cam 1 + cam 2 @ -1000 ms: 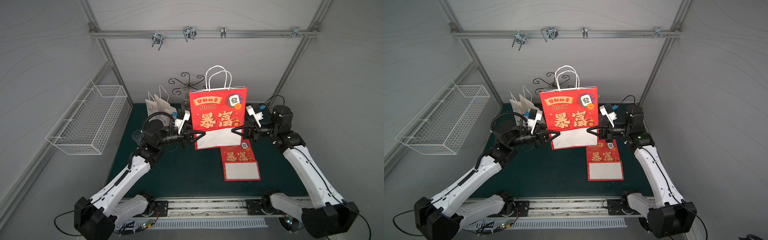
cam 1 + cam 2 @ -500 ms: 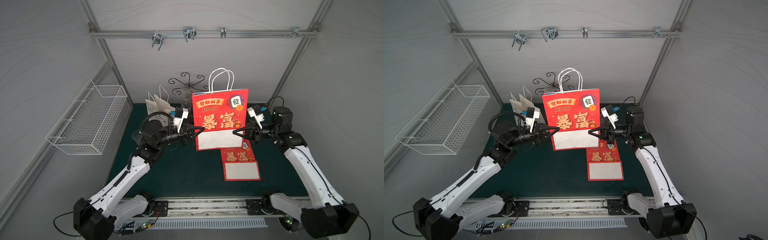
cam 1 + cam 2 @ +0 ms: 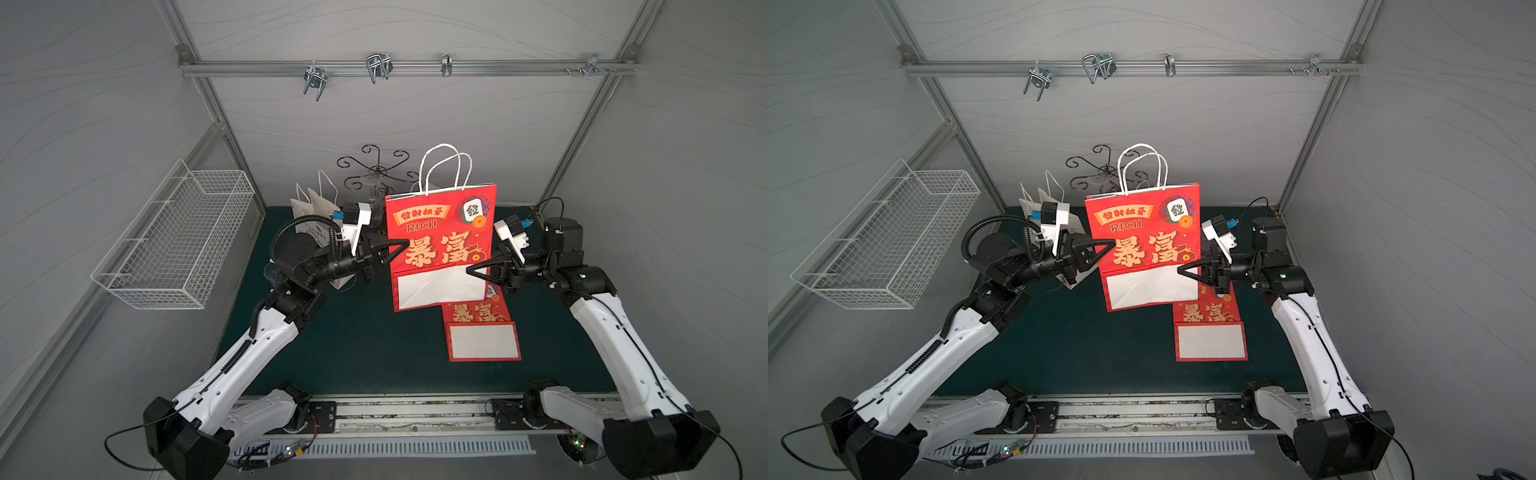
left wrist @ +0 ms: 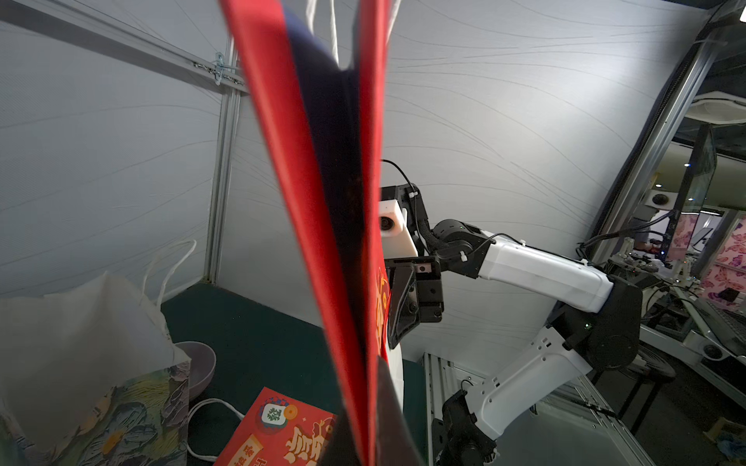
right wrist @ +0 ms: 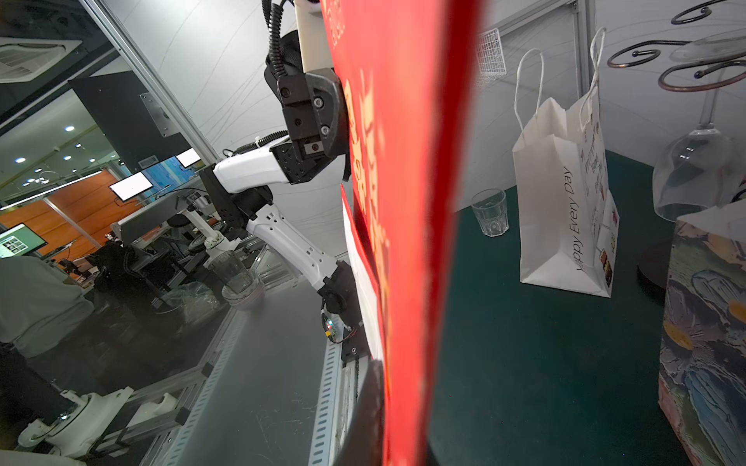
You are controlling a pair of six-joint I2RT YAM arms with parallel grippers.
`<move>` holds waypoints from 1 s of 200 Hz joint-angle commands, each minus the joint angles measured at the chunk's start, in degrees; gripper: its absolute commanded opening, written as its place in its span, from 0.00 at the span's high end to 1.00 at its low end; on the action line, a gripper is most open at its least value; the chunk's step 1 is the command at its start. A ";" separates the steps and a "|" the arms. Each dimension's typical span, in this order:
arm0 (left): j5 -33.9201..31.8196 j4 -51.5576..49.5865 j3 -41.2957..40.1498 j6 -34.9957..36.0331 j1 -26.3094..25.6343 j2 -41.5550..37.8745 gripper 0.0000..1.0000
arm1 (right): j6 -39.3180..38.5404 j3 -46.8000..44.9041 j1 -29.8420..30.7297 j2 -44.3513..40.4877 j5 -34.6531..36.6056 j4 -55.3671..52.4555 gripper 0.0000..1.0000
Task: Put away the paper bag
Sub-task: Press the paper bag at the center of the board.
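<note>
Above dark mat (image 3: 353, 340) — flat paper bag (image 3: 440, 232)

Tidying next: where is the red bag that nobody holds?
In both top views the flat red bag lies on the green mat, right of centre, just in front of the held red bag.

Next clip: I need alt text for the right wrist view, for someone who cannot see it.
A red paper bag, seen edge-on, fills the centre, with the left tool gripping its far edge. Beyond it, on the green table, stand a white paper bag and a glass tumbler.
</note>
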 commanded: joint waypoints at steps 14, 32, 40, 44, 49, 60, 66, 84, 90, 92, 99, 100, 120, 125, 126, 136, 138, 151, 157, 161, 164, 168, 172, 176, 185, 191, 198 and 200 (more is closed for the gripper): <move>-4.01 6.78 5.10 -1.43 0.06 0.41 0.54 | -3.51 0.13 -0.16 -1.09 0.46 -4.09 1.00; -6.20 8.01 6.48 -1.97 0.06 0.72 0.66 | -4.01 0.22 -0.15 -1.00 0.66 -5.02 1.00; -6.41 8.86 6.77 -1.96 0.06 0.87 0.80 | -4.01 0.20 -0.15 -1.13 0.66 -5.11 1.00; -6.56 9.39 6.82 -2.12 0.06 0.92 0.87 | -4.07 0.22 -0.15 -1.18 0.66 -5.16 1.00; -6.89 10.15 6.76 -2.55 0.06 0.91 0.94 | -4.09 0.15 -0.15 -1.15 0.62 -5.19 1.00; -6.74 11.04 6.90 -3.06 0.06 1.09 1.00 | -4.18 0.31 -0.15 -1.17 0.57 -5.33 1.00; -6.34 11.12 7.09 -3.16 0.06 1.22 1.00 | -4.18 0.39 -0.15 -1.15 0.56 -5.40 1.00; -6.81 13.59 7.17 -4.95 0.06 1.80 1.00 | -4.27 0.57 -0.15 -1.09 0.55 -5.40 1.00; -7.32 15.01 7.15 -6.00 0.06 2.17 1.00 | -4.27 0.64 -0.15 -1.11 0.56 -5.29 1.00; -7.46 15.53 7.17 -6.32 0.06 2.31 1.00 | -4.27 0.66 -0.15 -1.09 0.57 -5.24 1.00; -7.67 17.00 7.41 -7.43 0.06 2.89 1.00 | -4.27 0.87 -0.17 -0.97 0.57 -5.21 1.00; -7.68 17.17 7.47 -7.56 0.06 2.93 1.00 | -4.27 0.90 -0.16 -0.94 0.57 -5.22 1.00; -8.50 18.44 8.19 -8.52 0.06 3.59 0.61 | -4.27 1.70 -0.17 -0.65 0.39 -5.18 1.00; -8.74 18.81 8.08 -8.59 0.06 3.65 0.60 | -4.27 1.80 -0.16 -0.55 0.39 -5.08 1.00; -8.78 18.86 8.07 -8.53 0.06 3.62 0.60 | -4.27 1.80 -0.15 -0.60 0.30 -5.11 1.00; -9.06 19.02 7.91 -8.24 0.06 3.43 0.71 | -4.18 1.94 -0.18 -0.66 0.31 -5.10 1.00; -9.02 19.01 7.89 -8.18 0.06 3.42 0.75 | -4.18 1.90 -0.16 -0.65 0.31 -5.11 1.00; -8.49 19.10 8.03 -7.70 0.06 3.21 1.00 | -4.18 1.89 -0.19 -0.69 0.31 -5.14 1.00; -8.09 19.07 8.12 -7.69 0.06 3.24 1.00 | -4.16 1.89 -0.22 -0.82 0.31 -5.15 1.00; -7.83 18.96 8.14 -7.69 0.06 3.18 1.00 | -4.03 1.89 -0.26 -0.83 0.31 -5.16 1.00; -7.55 18.92 8.05 -7.77 0.06 3.11 1.00 | -3.90 1.96 -0.25 -0.92 0.30 -5.07 1.00; -7.15 18.75 7.98 -7.73 0.06 3.14 1.00 | -3.65 1.98 -0.25 -1.02 0.31 -4.95 1.00; -6.92 18.32 7.89 -7.65 0.06 3.05 1.00 | -3.38 2.06 -0.24 -1.06 0.31 -4.76 1.00; -6.66 17.68 7.80 -7.46 0.06 2.84 1.00 | -3.16 2.13 -0.32 -1.13 0.31 -4.56 1.00; -6.65 15.19 7.25 -7.01 0.06 2.24 0.75 | -2.67 2.45 -0.45 -1.26 0.26 -4.20 1.00; -6.99 13.60 6.67 -7.10 0.06 1.48 0.56 | -2.23 2.74 -0.59 -1.33 0.30 -3.90 1.00; -7.79 12.09 5.51 -7.70 0.06 0.59 0.19 | -2.17 2.98 -0.80 -1.43 0.43 -3.48 1.00; -8.13 11.70 4.92 -7.87 0.06 0.42 0.07 | -2.16 3.07 -0.82 -1.50 0.42 -3.36 1.00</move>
